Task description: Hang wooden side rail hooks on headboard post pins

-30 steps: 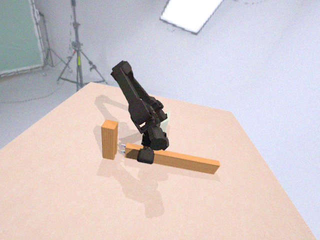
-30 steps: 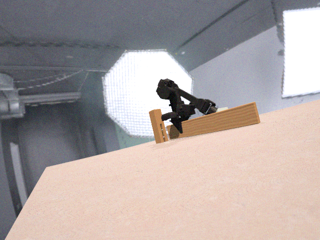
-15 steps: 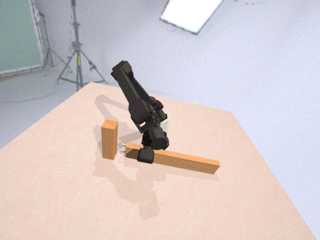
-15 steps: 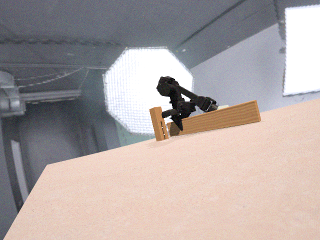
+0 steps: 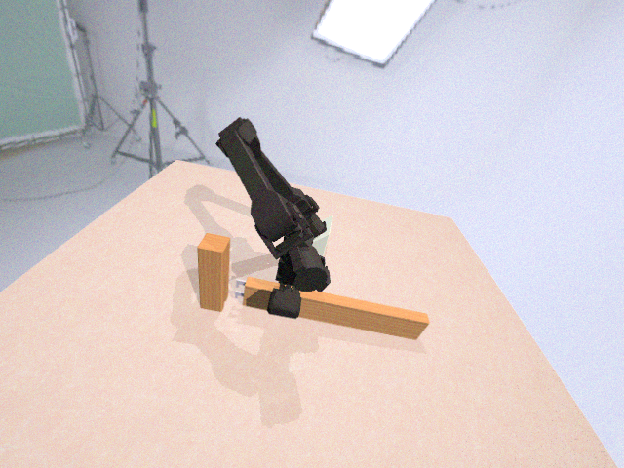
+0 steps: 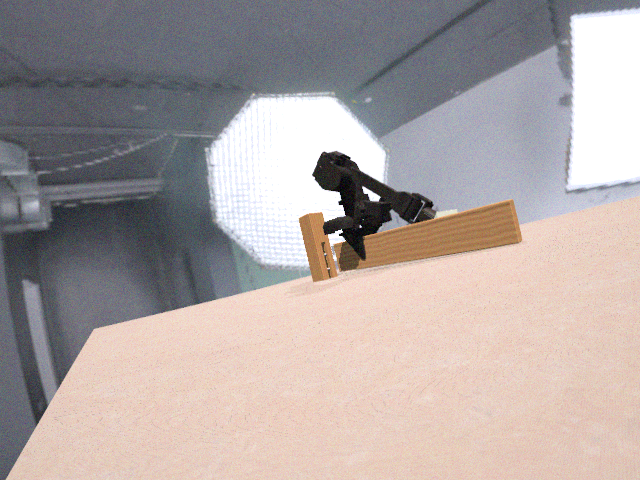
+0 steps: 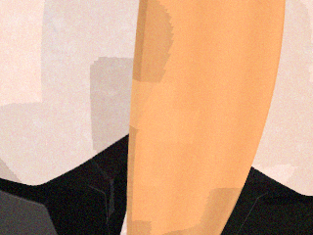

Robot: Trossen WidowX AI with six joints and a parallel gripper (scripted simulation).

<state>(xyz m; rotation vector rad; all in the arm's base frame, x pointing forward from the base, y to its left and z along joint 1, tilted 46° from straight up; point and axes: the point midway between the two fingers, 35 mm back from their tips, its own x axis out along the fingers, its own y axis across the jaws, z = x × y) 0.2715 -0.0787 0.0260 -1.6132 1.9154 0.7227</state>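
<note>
The wooden side rail [image 5: 363, 314] [image 6: 439, 240] [image 7: 210, 108] lies nearly level, low over the table; any small gap beneath it is hard to judge. Its two steel hooks [image 5: 240, 294] point at the headboard post [image 5: 213, 277] [image 6: 313, 248], with a short gap between. The post stands upright. Its slot [image 6: 325, 255] faces the hooks, and small dark pins show inside in the exterior view. My gripper [image 5: 286, 289] [image 6: 357, 241] [image 7: 181, 196] is shut on the rail near its hooked end, one finger on each side. The hooks are out of the wrist view.
A pale green panel [image 5: 324, 239] [image 6: 447, 212] stands partly hidden behind the arm and rail. The arm reaches over the rail from behind, with its wrist beside the post top in the exterior view. The table [image 5: 377, 403] [image 6: 361, 372] extends in front of the post and rail.
</note>
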